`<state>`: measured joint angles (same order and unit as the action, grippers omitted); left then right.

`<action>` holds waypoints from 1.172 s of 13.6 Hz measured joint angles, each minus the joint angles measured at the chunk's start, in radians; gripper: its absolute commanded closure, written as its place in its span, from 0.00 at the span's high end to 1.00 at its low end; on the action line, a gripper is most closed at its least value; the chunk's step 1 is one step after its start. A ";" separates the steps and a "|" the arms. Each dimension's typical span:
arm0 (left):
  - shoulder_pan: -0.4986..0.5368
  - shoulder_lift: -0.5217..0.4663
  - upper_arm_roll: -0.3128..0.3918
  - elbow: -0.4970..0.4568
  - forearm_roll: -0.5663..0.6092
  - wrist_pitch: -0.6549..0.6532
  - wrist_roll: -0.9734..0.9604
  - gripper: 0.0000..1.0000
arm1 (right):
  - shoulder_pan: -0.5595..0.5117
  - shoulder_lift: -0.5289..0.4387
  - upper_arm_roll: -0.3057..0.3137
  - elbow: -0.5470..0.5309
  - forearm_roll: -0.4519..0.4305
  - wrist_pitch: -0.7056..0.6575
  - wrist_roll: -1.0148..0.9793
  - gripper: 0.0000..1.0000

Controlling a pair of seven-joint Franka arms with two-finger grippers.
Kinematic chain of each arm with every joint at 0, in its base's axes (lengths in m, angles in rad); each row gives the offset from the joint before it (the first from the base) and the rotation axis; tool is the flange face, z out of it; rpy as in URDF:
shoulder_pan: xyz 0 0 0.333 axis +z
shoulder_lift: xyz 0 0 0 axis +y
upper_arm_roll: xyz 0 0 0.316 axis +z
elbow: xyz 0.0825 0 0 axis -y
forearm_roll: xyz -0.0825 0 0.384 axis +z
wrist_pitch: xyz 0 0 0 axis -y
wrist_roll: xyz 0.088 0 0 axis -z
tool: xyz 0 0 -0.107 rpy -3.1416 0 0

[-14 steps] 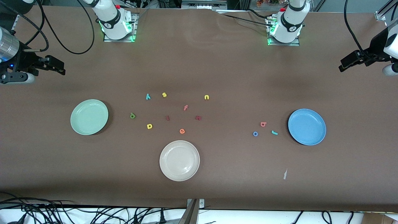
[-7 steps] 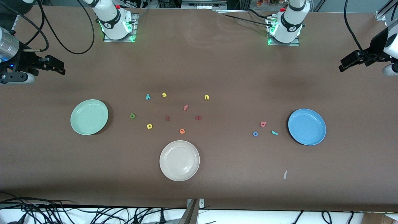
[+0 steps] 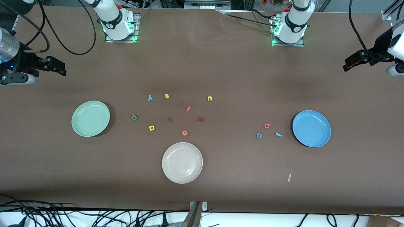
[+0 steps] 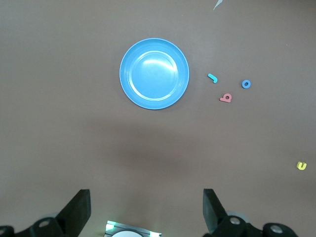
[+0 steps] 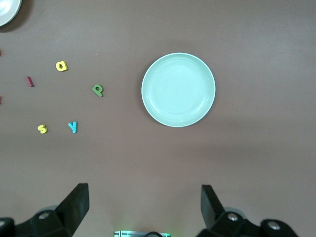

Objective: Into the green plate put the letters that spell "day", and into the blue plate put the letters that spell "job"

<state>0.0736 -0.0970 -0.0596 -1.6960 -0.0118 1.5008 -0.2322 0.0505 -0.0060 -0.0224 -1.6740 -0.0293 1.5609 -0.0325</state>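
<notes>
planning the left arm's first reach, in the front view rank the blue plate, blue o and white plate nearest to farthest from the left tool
1. blue plate, at the left arm's end of the table.
2. blue o, beside that plate, toward the middle.
3. white plate, mid-table, nearest the front camera.
Left tool hangs open.

Left gripper point(image 4: 145, 212) seen with fingers point(image 4: 79, 210) spread wide, nothing held, high over table point(image 4: 59, 138). Blue plate point(image 4: 154, 73) empty. Teal j point(image 4: 213, 78), pink b point(image 4: 226, 98), blue o point(image 4: 246, 84) clustered just beside plate. Yellow n point(image 4: 301, 166) well apart, around 4 o'clock from b.
</notes>
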 measured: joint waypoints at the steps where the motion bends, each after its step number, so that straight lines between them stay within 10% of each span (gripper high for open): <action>1: 0.000 0.000 -0.001 0.000 0.000 -0.001 0.000 1.00 | 0.000 0.000 0.000 0.000 0.000 0.000 0.000 1.00; 16: -0.001 -0.005 -0.008 0.000 0.034 -0.001 0.041 1.00 | 0.000 0.000 0.000 0.000 0.000 0.000 0.000 1.00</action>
<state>0.0725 -0.1020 -0.0674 -1.6960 0.0222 1.5003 -0.1912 0.0505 -0.0060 -0.0226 -1.6740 -0.0291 1.5609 -0.0325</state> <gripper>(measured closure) 0.000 0.000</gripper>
